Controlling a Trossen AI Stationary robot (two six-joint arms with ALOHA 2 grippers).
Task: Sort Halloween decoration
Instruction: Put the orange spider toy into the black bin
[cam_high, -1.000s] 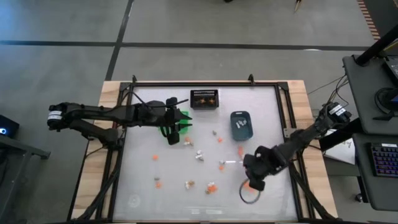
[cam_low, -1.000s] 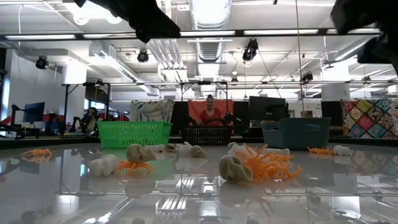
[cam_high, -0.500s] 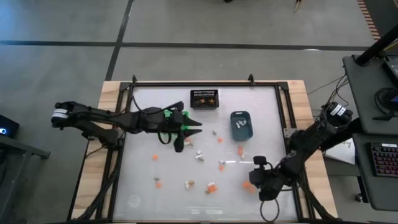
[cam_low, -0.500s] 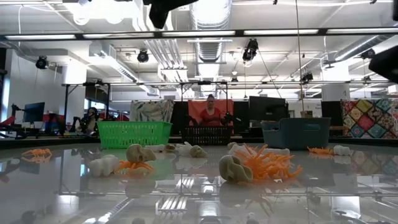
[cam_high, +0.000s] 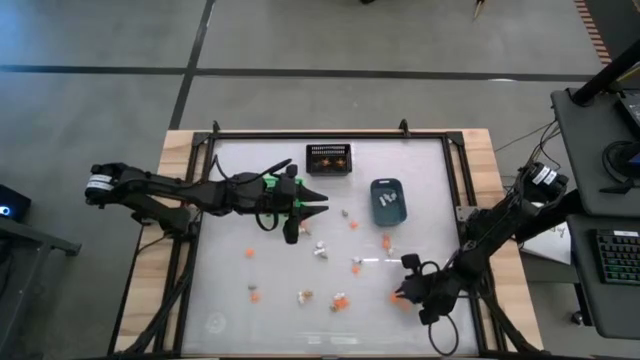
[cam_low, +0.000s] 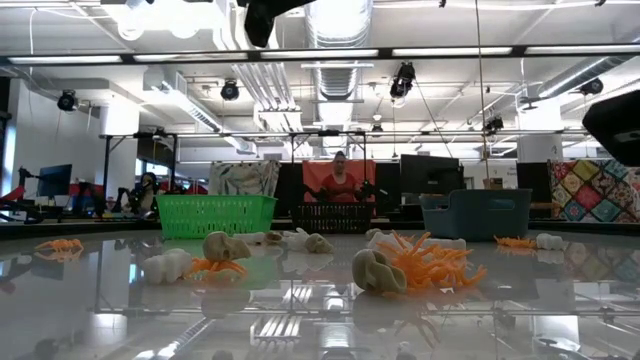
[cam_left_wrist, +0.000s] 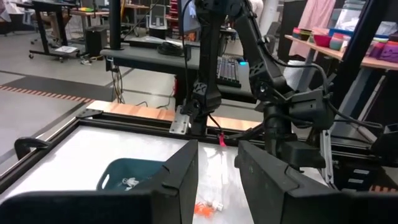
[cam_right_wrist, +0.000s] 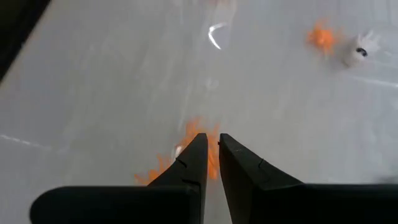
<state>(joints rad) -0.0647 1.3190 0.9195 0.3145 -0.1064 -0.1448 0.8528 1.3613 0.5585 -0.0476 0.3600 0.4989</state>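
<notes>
My right claw (cam_high: 408, 292) has swung off the blue-grey bin (cam_high: 387, 201) side, fingers narrowing around an orange trinket (cam_right_wrist: 198, 144).

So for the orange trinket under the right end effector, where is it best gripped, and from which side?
Probably from straight above, on its compact middle. In the right wrist view the orange trinket lies flat on the table with thin legs splaying outward, which would likely slip or bend. The right end effector already points down over it, fingers nearly together astride the body, so a top pinch seems best.
</notes>
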